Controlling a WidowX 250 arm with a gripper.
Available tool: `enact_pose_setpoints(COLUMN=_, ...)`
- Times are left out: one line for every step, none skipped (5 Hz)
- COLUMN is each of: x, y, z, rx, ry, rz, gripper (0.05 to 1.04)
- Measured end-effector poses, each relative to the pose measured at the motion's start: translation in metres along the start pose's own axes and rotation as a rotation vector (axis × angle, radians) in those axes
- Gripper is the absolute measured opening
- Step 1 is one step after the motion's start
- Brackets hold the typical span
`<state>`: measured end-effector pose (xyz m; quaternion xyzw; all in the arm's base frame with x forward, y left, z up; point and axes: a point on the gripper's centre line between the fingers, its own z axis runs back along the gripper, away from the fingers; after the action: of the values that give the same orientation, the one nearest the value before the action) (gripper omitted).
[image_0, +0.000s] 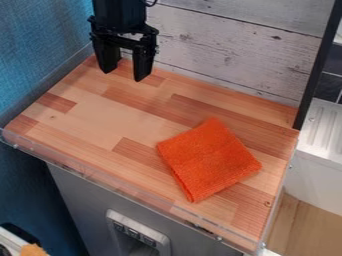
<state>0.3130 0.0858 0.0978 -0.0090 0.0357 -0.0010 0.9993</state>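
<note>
The black gripper (124, 75) hangs over the back left part of the wooden counter, its two fingers apart with nothing between them. An orange cloth (208, 159) lies folded on the right half of the counter, turned at an angle, well in front and to the right of the gripper. The two do not touch.
The wooden counter (100, 117) has a clear raised edge (87, 174) along its front. A blue wall (41, 50) bounds the left, a whitewashed plank wall (227, 55) the back. A black post (318, 65) stands at the back right corner, with a white ridged surface (325, 131) beyond.
</note>
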Motion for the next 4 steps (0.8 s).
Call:
enact_pose_setpoints(x=0.000, y=-0.018, z=-0.008, rx=-0.001, ry=0.009, rz=0.039, gripper=0.999)
enact_pose_setpoints(x=0.002, y=-0.043, z=-0.014, rx=0.004, ry=-0.001, rz=0.090, gripper=0.999)
enact_pose_setpoints(x=0.000, y=-0.072, z=-0.013, rx=0.022, ry=-0.044, rz=0.154, gripper=0.999)
enact_pose_setpoints(x=-0.003, y=-0.097, z=-0.008, rx=0.036, ry=-0.082, rz=0.216, gripper=0.999)
